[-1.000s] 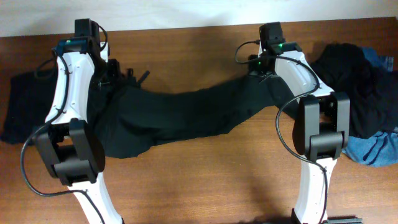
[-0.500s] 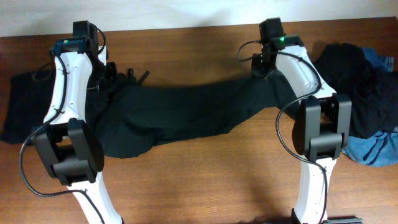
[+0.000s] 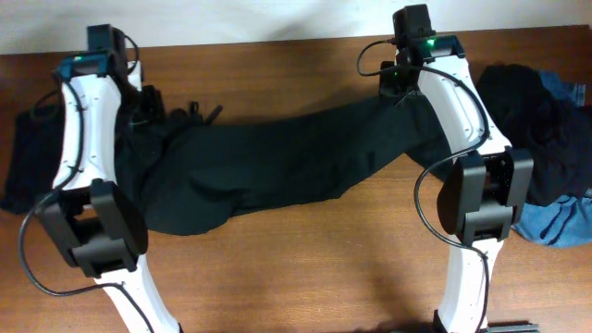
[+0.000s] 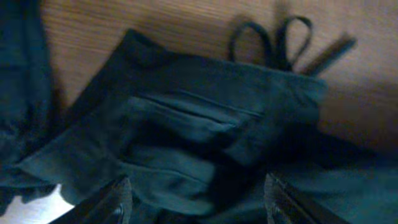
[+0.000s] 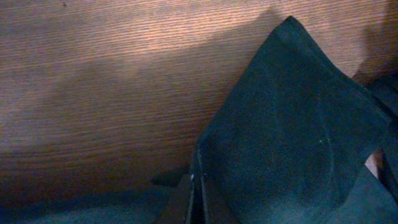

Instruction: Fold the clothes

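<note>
**Overhead.** The black trousers (image 3: 277, 166) lie stretched across the table (image 3: 305, 277) between your two hands. The waist end is under the left gripper (image 3: 153, 104) and the leg end is at the right gripper (image 3: 395, 88). The pile of clothes (image 3: 523, 97), with the blue piece (image 3: 555, 222), sits well apart on the outer side of the right hand and is not in work.

**Left wrist.** The left gripper (image 4: 196, 199) stands with its jaws spread wide and nothing clamped. The waistband (image 4: 205, 118) lies just below and ahead of the fingers. The drawstring (image 4: 267, 40) loops further ahead on bare wood.

**Right wrist.** The right gripper (image 5: 193, 196) is pinched tight on a fold of the trouser leg (image 5: 292, 124). The cloth fans out ahead of the fingers.

**Assessment.** The step in hand appears to be laying the trousers straight before the first fold. You hold only one end. The next move likely calls for you to lower the left hand and close it on the waistband. With both ends gripped, you can carry one end over the other without the cloth sagging.
</note>
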`<state>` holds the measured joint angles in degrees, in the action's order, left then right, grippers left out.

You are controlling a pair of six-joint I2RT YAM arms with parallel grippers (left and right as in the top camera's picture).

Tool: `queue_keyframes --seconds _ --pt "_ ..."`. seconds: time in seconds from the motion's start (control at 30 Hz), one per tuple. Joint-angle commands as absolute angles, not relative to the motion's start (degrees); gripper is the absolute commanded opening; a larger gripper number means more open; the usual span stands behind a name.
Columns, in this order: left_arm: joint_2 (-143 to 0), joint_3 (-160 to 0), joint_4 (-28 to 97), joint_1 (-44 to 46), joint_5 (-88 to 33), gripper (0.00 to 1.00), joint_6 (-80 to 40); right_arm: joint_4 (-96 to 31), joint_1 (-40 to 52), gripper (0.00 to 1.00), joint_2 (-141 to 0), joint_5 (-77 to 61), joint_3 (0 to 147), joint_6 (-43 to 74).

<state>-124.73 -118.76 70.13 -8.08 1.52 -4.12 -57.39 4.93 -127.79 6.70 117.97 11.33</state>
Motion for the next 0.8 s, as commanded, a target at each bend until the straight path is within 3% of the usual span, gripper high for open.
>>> queue_keyframes --seconds 0.0,0.33,0.37,0.4,0.43,0.5,0.77 --pt "-127.5 -119.1 69.4 -9.7 1.3 0.68 -3.9 -57.7 5.2 0.04 -126.0 8.6 119.2 10.8" --pt "-131.7 -119.1 67.4 -9.8 1.2 0.69 -3.9 -58.3 5.2 0.04 -126.0 8.6 119.2 10.8" --pt "-131.8 -119.1 67.3 -9.8 1.2 0.64 -3.9 -58.5 5.2 0.04 -126.0 8.6 119.2 10.8" --pt "-131.8 -119.1 67.2 -9.8 1.2 0.46 -3.9 -58.5 5.2 0.04 -126.0 8.6 119.2 10.8" --pt "-131.8 -119.1 67.1 -9.8 1.1 0.2 -3.9 -58.7 5.2 0.04 -126.0 8.6 119.2 10.8" --pt "-131.7 -119.5 67.8 -9.8 -0.4 0.0 -3.9 -59.4 5.2 0.04 -126.0 8.6 119.2 10.8" --pt "-130.0 -128.1 78.0 -9.9 -2.4 0.0 -3.9 -64.5 5.1 0.04 -123.9 8.7 119.2 10.8"
